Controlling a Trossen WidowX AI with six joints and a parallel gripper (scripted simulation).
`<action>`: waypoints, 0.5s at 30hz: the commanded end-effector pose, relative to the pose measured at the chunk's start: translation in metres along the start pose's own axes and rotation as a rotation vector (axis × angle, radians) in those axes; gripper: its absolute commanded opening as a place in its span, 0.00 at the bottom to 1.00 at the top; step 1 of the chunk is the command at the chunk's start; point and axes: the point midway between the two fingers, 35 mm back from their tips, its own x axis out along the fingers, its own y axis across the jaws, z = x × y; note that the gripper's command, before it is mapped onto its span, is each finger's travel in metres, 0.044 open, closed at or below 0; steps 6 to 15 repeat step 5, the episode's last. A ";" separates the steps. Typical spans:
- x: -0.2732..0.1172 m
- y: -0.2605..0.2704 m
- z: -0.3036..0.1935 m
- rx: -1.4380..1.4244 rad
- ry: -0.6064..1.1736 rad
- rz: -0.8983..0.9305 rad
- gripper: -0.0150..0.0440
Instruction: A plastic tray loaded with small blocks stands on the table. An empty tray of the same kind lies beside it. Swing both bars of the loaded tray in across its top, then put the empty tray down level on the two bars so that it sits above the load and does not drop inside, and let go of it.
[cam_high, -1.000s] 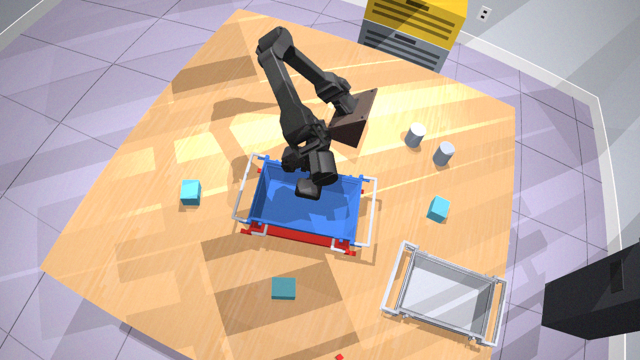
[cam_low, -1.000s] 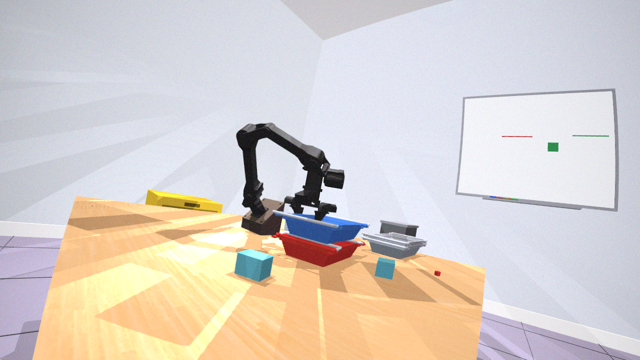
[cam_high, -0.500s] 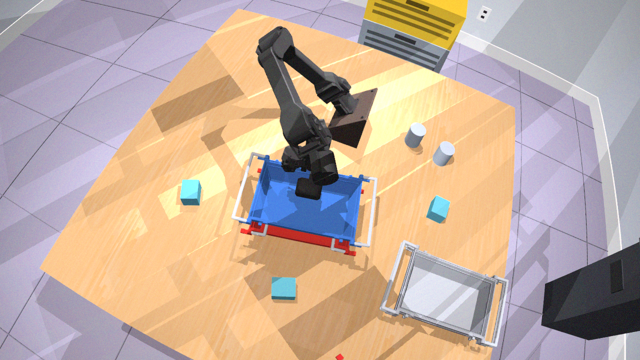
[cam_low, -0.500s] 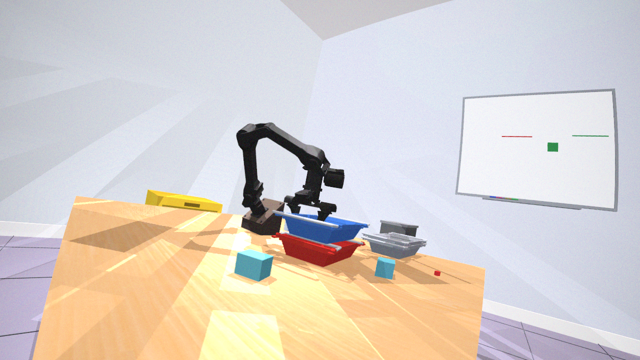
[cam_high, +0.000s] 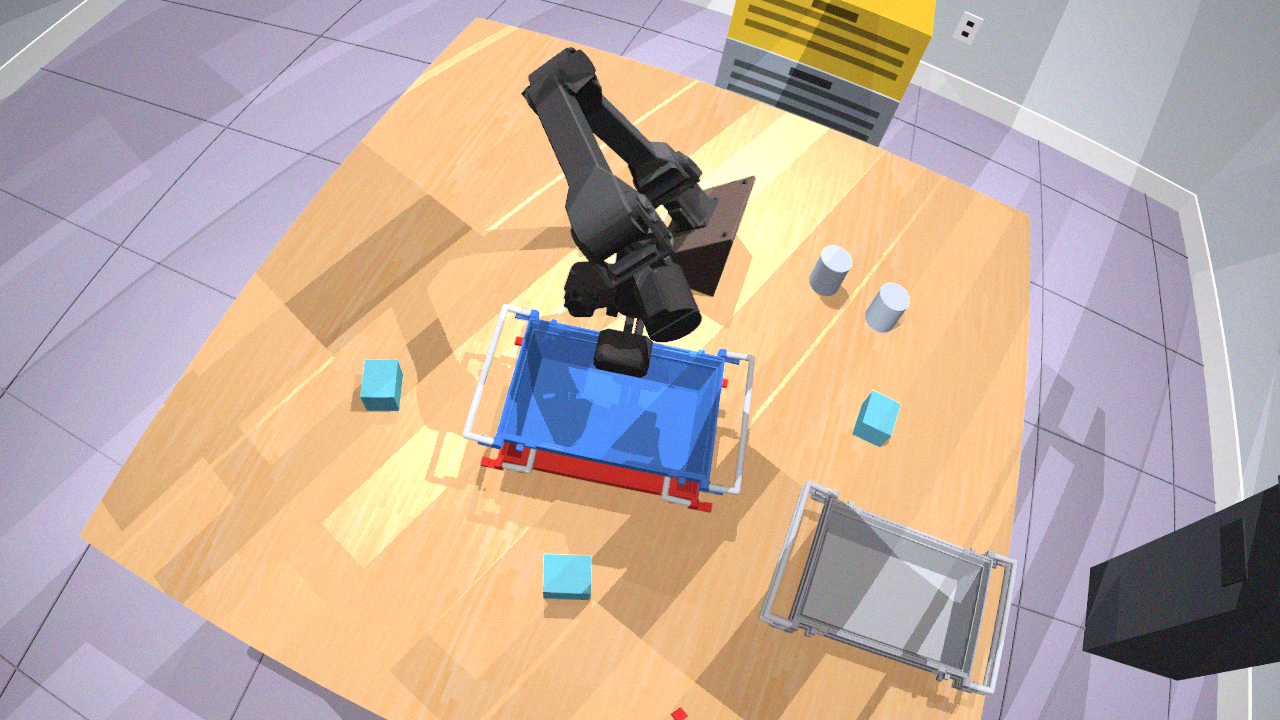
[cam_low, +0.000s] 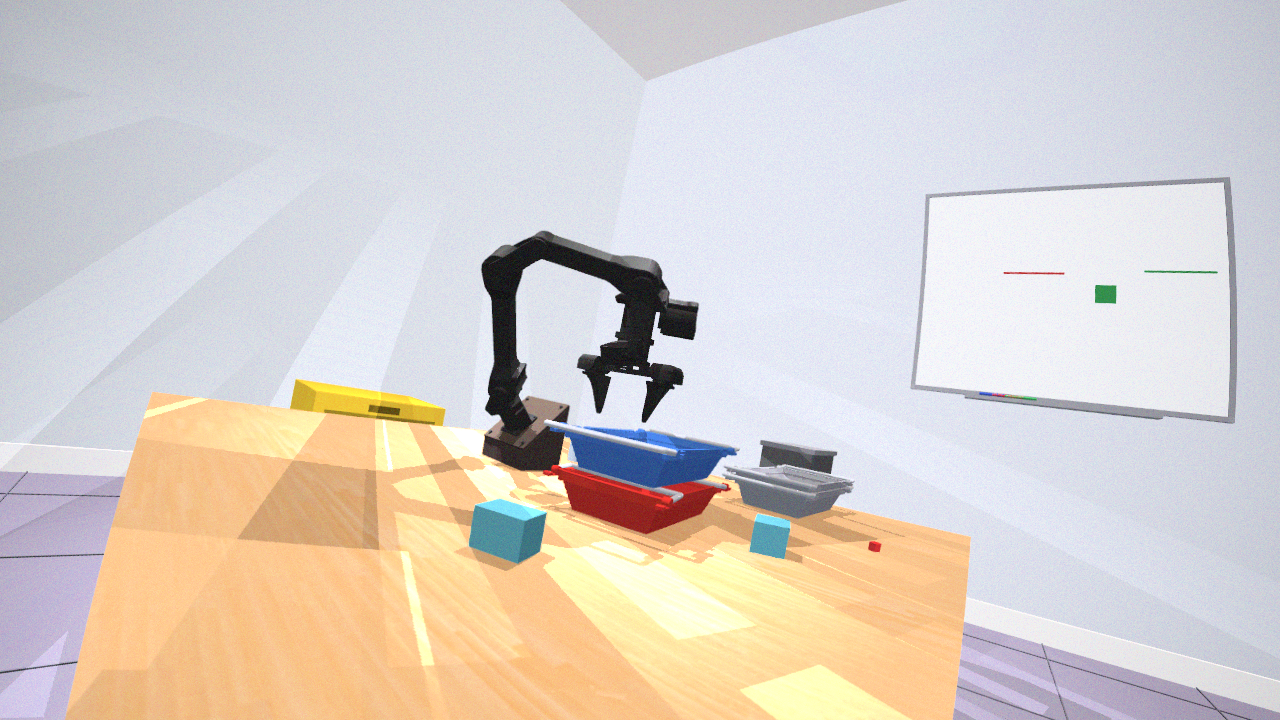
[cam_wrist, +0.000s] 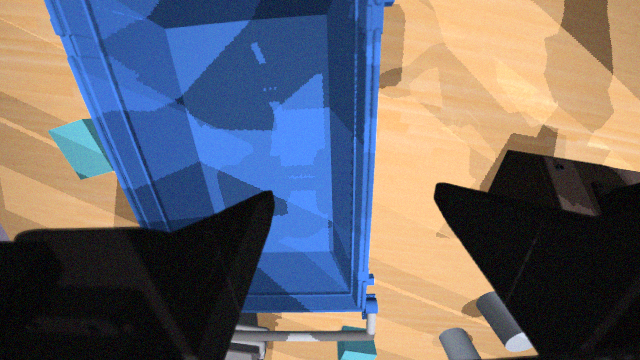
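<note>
The red tray (cam_high: 599, 471) (cam_low: 617, 505) stands on the table; its load is hidden under the blue tray. Parts of its wire bars (cam_high: 666, 490) (cam_low: 666, 493) show turned in over its top at both ends. The empty blue tray (cam_high: 617, 411) (cam_low: 626, 456) (cam_wrist: 300, 140) sits above it on the bars and looks level, not dropped inside. The blue tray's own bars (cam_high: 745, 420) (cam_high: 486, 376) are swung out over its ends. My gripper (cam_low: 621, 417) (cam_wrist: 353, 194) is wide open and empty, a little above the blue tray's rim on the arm's base side, touching nothing.
A grey tray (cam_high: 886, 586) (cam_low: 787, 497) stands to the right in the top view. Cyan blocks (cam_high: 382, 385) (cam_high: 877, 418) (cam_high: 567, 575) lie around the stack. Two grey cylinders (cam_high: 830, 270) (cam_high: 887, 307) stand right of the arm's base. A small red block (cam_high: 679, 713) (cam_low: 874, 546) lies farther out.
</note>
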 end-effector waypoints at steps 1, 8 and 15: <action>-0.026 -0.002 0.000 0.005 0.004 -0.003 1.00; -0.040 -0.005 0.000 0.005 0.002 -0.004 1.00; -0.040 -0.005 0.000 0.005 0.002 -0.004 1.00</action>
